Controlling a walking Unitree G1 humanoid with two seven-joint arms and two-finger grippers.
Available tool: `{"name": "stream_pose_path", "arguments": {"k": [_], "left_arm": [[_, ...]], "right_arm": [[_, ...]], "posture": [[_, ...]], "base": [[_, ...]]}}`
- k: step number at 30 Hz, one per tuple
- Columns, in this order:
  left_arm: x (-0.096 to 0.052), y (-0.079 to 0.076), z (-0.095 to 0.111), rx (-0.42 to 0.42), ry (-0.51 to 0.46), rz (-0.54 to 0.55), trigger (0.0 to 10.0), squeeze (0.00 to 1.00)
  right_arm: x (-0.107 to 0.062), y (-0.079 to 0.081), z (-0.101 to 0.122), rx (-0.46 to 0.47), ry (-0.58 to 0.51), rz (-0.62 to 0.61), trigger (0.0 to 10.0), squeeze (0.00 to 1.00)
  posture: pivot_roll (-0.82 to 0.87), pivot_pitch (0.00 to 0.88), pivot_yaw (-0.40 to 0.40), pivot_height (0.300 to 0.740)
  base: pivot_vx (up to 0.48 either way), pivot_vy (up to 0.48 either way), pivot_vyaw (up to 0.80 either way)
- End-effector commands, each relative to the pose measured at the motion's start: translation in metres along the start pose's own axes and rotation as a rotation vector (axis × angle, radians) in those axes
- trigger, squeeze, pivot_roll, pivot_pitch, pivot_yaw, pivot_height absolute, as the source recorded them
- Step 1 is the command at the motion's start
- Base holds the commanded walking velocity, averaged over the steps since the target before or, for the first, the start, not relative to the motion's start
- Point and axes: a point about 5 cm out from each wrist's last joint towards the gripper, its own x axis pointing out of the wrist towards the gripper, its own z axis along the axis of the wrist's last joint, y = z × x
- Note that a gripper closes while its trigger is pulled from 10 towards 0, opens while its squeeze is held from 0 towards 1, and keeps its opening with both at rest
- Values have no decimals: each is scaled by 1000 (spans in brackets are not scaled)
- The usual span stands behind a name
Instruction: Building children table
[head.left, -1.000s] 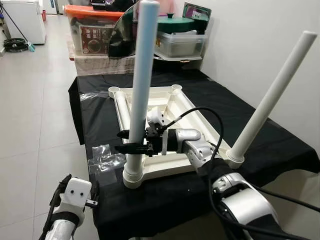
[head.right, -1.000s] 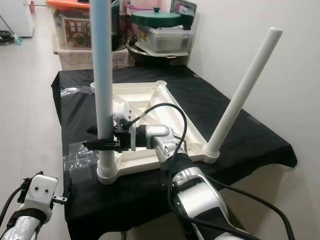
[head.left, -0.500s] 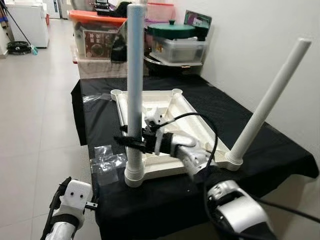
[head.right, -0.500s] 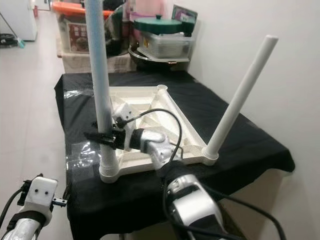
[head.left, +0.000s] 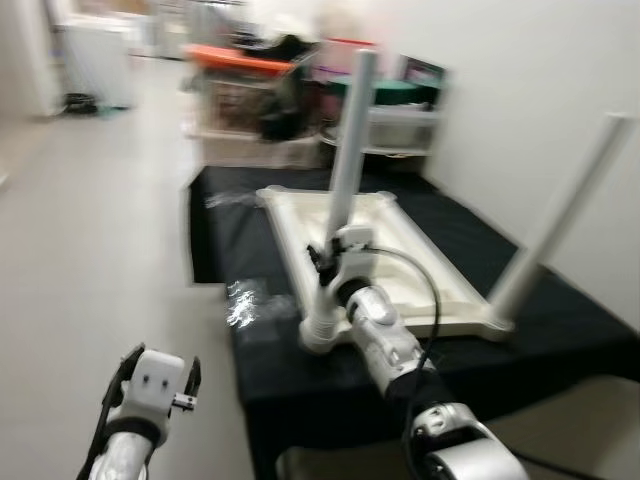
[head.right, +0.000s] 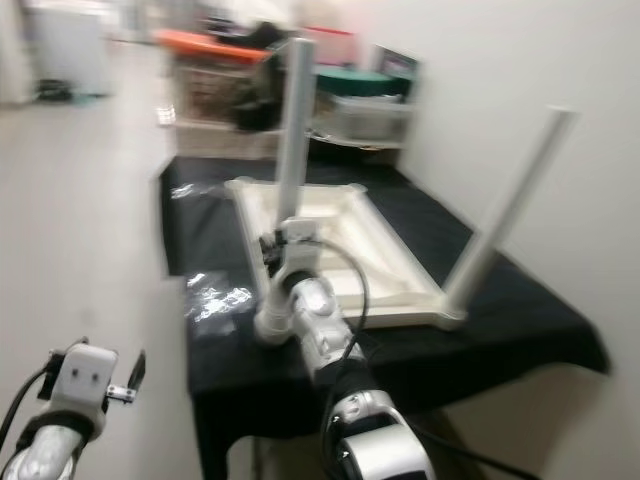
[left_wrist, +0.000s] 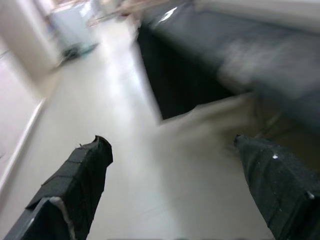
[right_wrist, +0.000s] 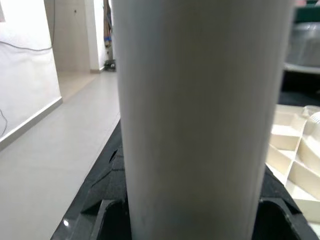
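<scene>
An upturned white children's table top (head.left: 440, 292) lies on a black-covered table (head.left: 262, 262). Two legs stand in its near corners: a pale blue-grey leg (head.left: 346, 160) on the left and a white leg (head.left: 562, 222) leaning at the right. My right gripper (head.left: 322, 264) is shut on the blue-grey leg low down, just above its socket. In the right wrist view that leg (right_wrist: 200, 115) stands between the black fingers (right_wrist: 106, 220). My left gripper (left_wrist: 172, 145) hangs open over the floor at the lower left, away from the table. The eye views are blurred.
Crumpled clear plastic wrap (head.left: 244, 300) lies on the cloth left of the blue-grey leg. Storage boxes and pots (head.left: 250, 88) are stacked behind the table. A white wall (head.left: 520, 70) runs along the right. Bare tiled floor (head.left: 90, 250) stretches to the left.
The whole picture has shifted right and blurred, so the camera moved. My right gripper stays on the blue-grey leg near its base. The left arm still hangs.
</scene>
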Motion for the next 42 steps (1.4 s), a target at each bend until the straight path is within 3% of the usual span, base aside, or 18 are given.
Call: {"name": "stream_pose_path", "arguments": {"k": [1,2,3,5,6,9,10,14,15,19,20,23,25,27,37,42], "left_arm": [[7,-3,9,2,-38,-15,10000,0],[7,-3,9,2,-38,-15,10000,0],[8,-2,10,5,-40,-8,10000,0],[8,-2,10,5,-40,-8,10000,0],[9,-2,9,8,-41,-6,10000,0],[10,-3,9,9,-41,-6,10000,0],[12,-4,9,9,-43,-8,10000,0],[14,-4,9,9,-45,-11,10000,0],[15,-4,9,11,-47,-12,10000,0],[15,-4,9,12,-47,-12,10000,0],[16,-3,9,13,-47,-11,10000,0],[16,-3,9,13,-47,-11,10000,0],[16,-3,8,15,-45,-9,10000,0],[15,-5,7,17,-44,-12,10000,0],[14,-5,5,22,-37,-10,10000,0],[12,-5,2,24,-30,-10,10000,0]], "right_arm": [[-11,-4,-40,44,171,-27,0,0],[-11,-4,-40,44,171,-27,0,0],[-9,-3,-31,92,101,-3,0,0],[-9,-3,-31,92,101,-3,0,0],[-12,1,-23,133,15,74,0,0],[-15,3,-18,150,-41,154,0,0],[-17,5,-16,159,-70,249,0,0],[-16,4,-12,177,-65,357,0,0],[-15,5,-7,210,-57,435,0,0],[-14,5,-4,233,-52,485,0,0],[-13,7,2,231,-40,604,0,0],[-13,7,2,231,-40,604,0,0],[-16,12,8,170,23,836,0,0],[-16,14,8,87,83,957,0,0],[-16,14,7,-11,138,1065,0,0],[-17,11,8,-4,139,1081,0,0]], "posture": [[133,0,-144,740],[133,0,-144,740],[136,0,-151,740],[136,0,-151,740],[127,0,-151,740],[117,0,-147,740],[117,0,-146,740],[119,0,-148,740],[121,0,-152,740],[121,0,-152,740],[124,0,-154,740],[124,0,-154,740],[140,0,-168,740],[145,0,-173,740],[158,0,-189,740],[156,0,-192,740]], "base": [[0,0,0],[0,0,0],[0,0,0],[0,0,0],[0,0,0],[0,0,0],[0,0,0],[0,0,0],[0,0,0],[0,0,0],[0,0,0],[0,0,0],[0,0,0],[0,0,0],[0,0,0],[0,0,0]]}}
